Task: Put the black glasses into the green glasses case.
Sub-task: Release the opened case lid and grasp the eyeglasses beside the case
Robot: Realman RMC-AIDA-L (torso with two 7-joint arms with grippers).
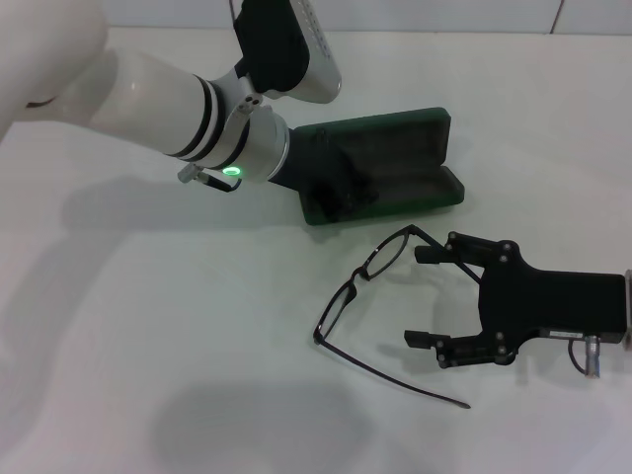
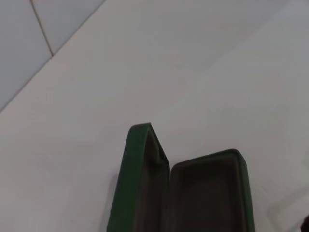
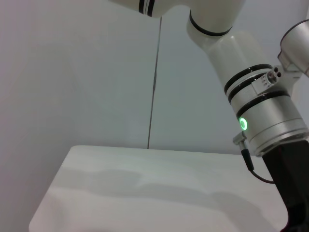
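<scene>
The black glasses [image 1: 367, 276] lie unfolded on the white table in the head view, in front of the green glasses case [image 1: 395, 158]. The case is open with its lid raised, and its dark lining shows in the left wrist view [image 2: 207, 193]. My right gripper [image 1: 420, 296] is open just to the right of the glasses. Its upper finger is close to the far temple hinge and nothing is held between its fingers. My left gripper [image 1: 334, 193] is down at the left end of the case. The right wrist view shows neither the glasses nor the case.
The white table [image 1: 197, 375] stretches out to the left and front. My left arm [image 1: 168, 99] crosses the upper left of the head view and stands large in the right wrist view [image 3: 260, 111]. A pale wall rises behind the table.
</scene>
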